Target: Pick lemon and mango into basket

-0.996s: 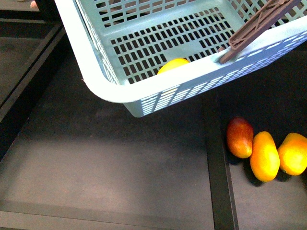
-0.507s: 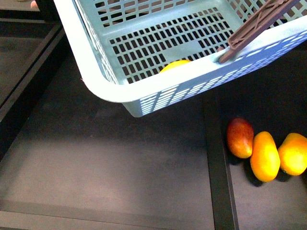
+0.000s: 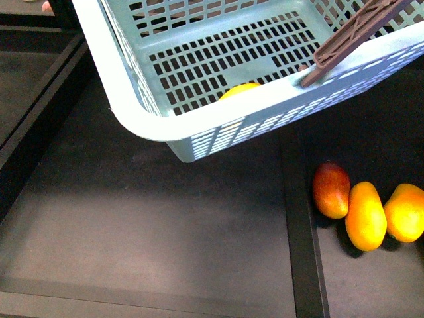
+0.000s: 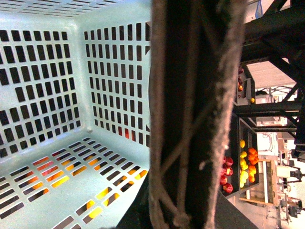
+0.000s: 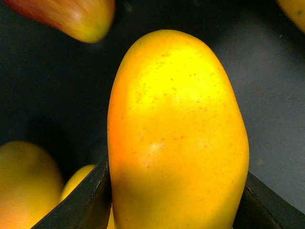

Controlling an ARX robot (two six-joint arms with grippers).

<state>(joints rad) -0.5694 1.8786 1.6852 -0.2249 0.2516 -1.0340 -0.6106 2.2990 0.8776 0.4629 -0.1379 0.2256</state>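
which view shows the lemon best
The front view: the lemon lies inside the basket, its top peeking over the near rim. The left wrist view shows the basket's slotted walls, floor and handle, no lemon. The right wrist view is mostly one mango, no lemon evident.

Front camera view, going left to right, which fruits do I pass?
lemon inside the basket → red-orange mango → yellow-orange mango → mango at the right edge
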